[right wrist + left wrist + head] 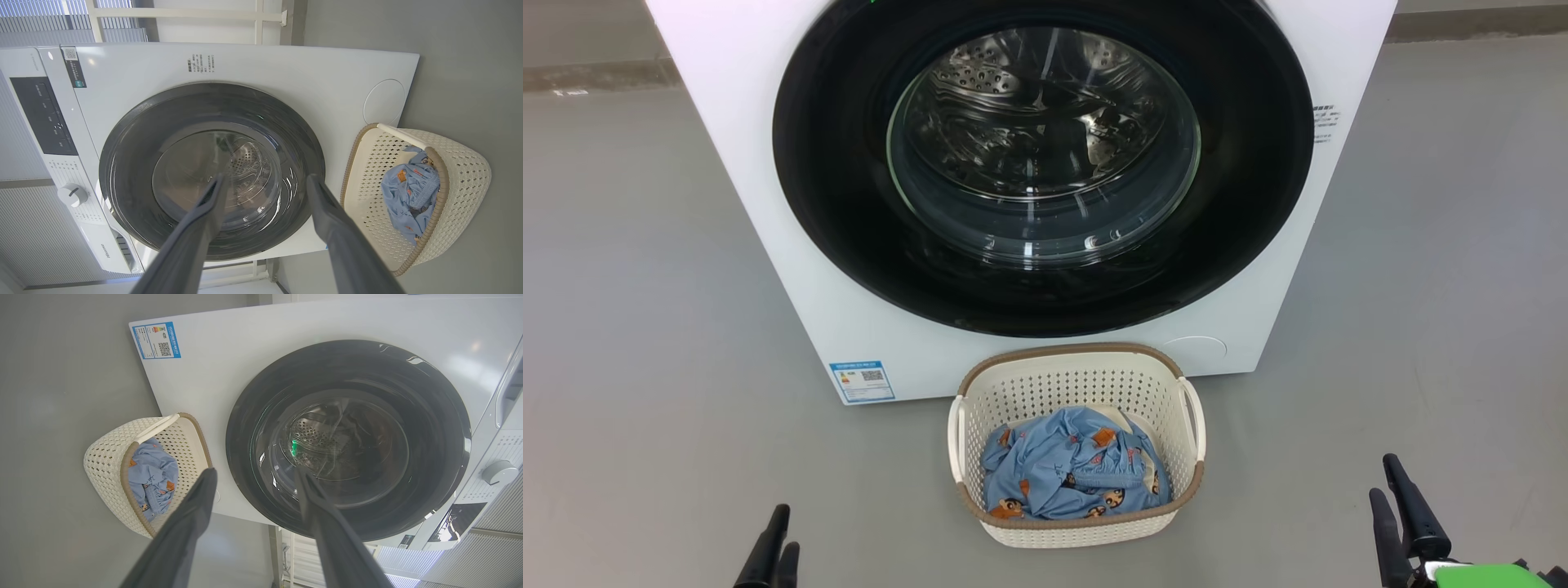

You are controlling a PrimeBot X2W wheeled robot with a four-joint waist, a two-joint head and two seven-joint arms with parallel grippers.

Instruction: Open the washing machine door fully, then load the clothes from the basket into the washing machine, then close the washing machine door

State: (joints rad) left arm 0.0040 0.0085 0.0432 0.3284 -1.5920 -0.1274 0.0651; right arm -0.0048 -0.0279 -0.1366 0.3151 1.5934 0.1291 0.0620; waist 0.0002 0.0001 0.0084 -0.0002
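Looking down, I am seeing the washing machine door sitting shut on the washing machine. The basket is standing on the floor just in front, holding the clothes. My left gripper and right gripper are hanging spread wide, grasping nothing.

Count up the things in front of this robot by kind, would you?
Washing machine: 1
Basket: 1
Heap of clothes: 1 (I cannot tell how many pieces are in it)
Grippers: 2, the left gripper and the right gripper, both with jaws open
Total: 5
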